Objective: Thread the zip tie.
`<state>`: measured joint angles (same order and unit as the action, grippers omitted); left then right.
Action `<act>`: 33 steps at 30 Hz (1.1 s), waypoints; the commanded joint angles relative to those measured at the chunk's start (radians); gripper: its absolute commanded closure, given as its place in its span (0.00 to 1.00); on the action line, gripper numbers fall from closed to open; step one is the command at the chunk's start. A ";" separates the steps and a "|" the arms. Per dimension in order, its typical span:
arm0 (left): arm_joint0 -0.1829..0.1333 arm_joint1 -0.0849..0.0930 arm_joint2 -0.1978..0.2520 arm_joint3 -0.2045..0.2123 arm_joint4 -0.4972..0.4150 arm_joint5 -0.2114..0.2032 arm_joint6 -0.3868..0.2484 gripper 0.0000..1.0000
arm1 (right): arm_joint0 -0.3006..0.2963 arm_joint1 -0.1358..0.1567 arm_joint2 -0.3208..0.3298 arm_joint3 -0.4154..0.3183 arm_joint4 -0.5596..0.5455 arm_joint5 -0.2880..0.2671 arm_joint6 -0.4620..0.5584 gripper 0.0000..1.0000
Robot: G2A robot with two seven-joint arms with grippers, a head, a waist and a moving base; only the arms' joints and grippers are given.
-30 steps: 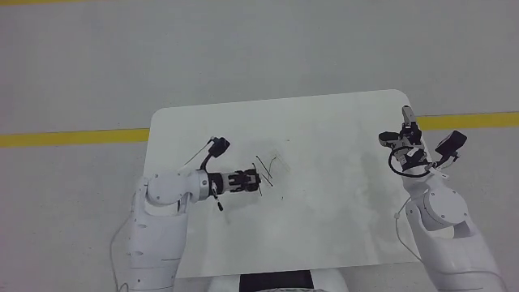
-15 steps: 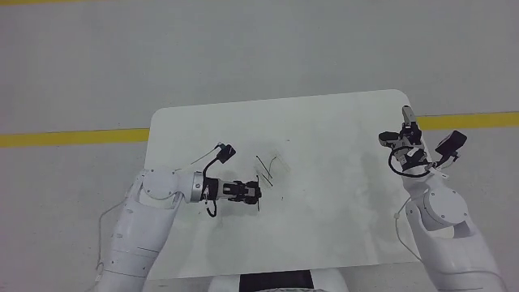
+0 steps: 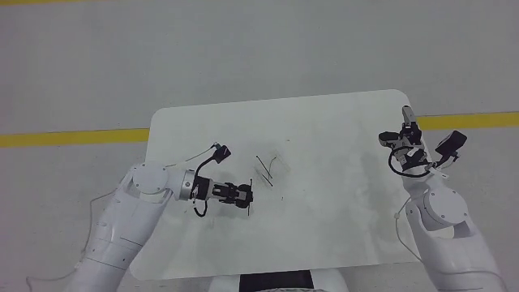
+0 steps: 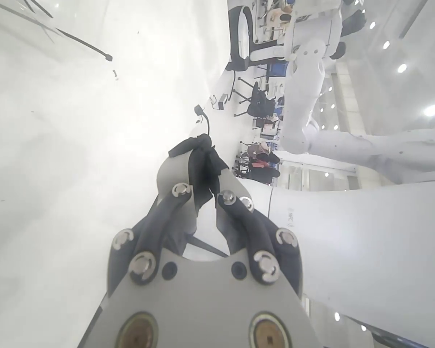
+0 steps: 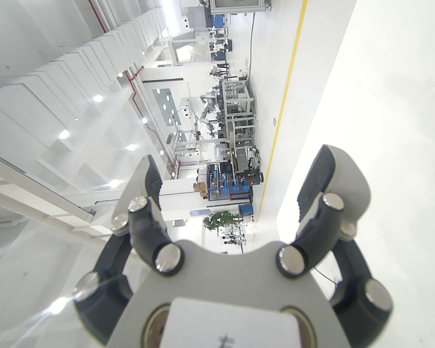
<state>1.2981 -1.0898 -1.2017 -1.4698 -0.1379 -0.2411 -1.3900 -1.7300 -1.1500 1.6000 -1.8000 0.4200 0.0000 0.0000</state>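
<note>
**Left gripper pinches a tie; right gripper spread at the table edge**

The left gripper (image 3: 246, 195) is held well above the left half of the table (image 3: 340, 211), pointing across it toward the robot's right. Its fingers (image 4: 188, 182) are pressed together, and their tips are wrapped in black material. They pinch a thin black tie (image 4: 205, 124). The short head end curves out past the fingertips. In the left wrist view, a dark strip also runs across under the fingers near their base. Whether that strip is the tail of the same tie cannot be told.

The loose ties (image 3: 265, 166) lie crossed on the table, just beyond the left gripper's tips and a little to their right. They are near the gripper but do not touch it. In the left wrist view, one of them ends in a small square head resting flat on the surface. A tiny dark speck (image 3: 282, 198) sits on the table close to that head.

The right gripper (image 3: 407, 118) is at the table's right edge, well apart from the ties. Its fingers (image 5: 150, 182) are spread wide with nothing between them, and it points away from the robot. One finger is over the table and the other is over the floor beyond it.
</note>
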 commanded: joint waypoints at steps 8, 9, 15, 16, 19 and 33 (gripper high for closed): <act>-0.014 0.011 0.051 0.039 -0.085 -0.061 0.000 1.00 | 0.000 0.000 0.000 0.000 0.000 0.000 0.000 0.00; -0.027 0.018 0.071 0.058 -0.091 -0.085 0.000 1.00 | 0.000 0.000 0.000 0.000 0.000 0.000 0.000 0.00; -0.124 0.073 0.213 0.131 -0.175 -0.099 0.000 1.00 | 0.000 0.000 0.000 0.000 0.000 0.000 0.000 0.00; -0.136 0.081 0.229 0.139 -0.189 -0.099 0.000 1.00 | 0.000 0.000 0.000 0.000 0.000 0.000 0.000 0.00; -0.172 0.110 0.276 0.149 -0.230 -0.099 0.000 1.00 | 0.000 0.000 0.000 0.000 0.000 0.000 0.000 0.00; -0.256 0.183 0.379 0.176 -0.385 -0.099 0.000 1.00 | 0.000 0.000 0.000 0.000 0.000 0.000 0.000 0.00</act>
<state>1.0420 -0.9063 -0.8228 -1.2941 -0.5228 -0.3400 -1.3900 -1.7300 -1.1500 1.6000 -1.8000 0.4200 0.0000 0.0000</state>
